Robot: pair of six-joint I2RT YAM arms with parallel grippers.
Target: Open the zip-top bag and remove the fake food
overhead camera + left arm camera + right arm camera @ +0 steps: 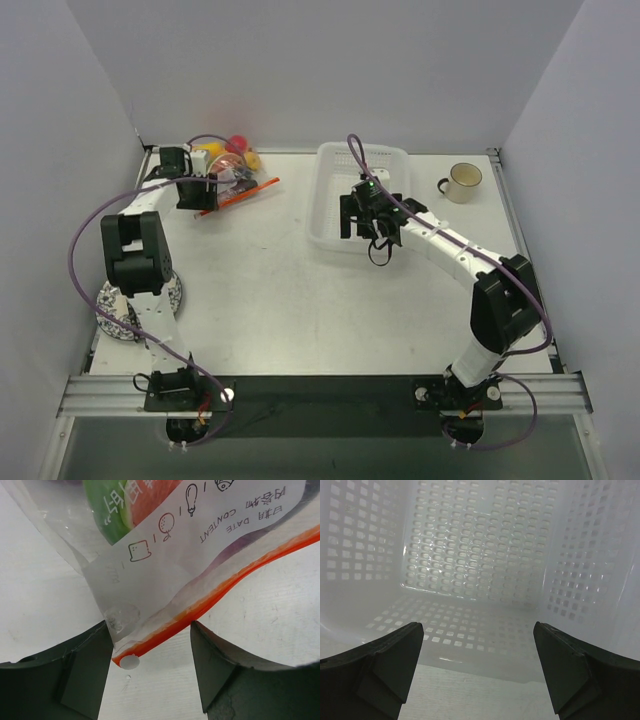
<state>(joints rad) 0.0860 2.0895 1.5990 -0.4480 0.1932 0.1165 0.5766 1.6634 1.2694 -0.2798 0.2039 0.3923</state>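
**Bag corner sits between spread claw fingers**

The clear crinkly zip-top bag (228, 172) with its orange-red strip holds glossy plastic fake food (238, 150). It lies on the counter (270, 300), well left of the white mesh basket (330, 160). The left claw (150, 680) is spread around the bag's corner. The right claw (477, 675) gapes wide above the basket.

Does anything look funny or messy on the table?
Nothing is spilled or broken. The zip-top bag lies crumpled in the far left corner, its orange zip strip slanting out. A patterned plate sits oddly tucked under the left arm.

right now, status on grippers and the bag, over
Left gripper open, straddling zip-top bag corner. Right gripper open at basket, empty. Fake food inside bag. Nothing in the way.
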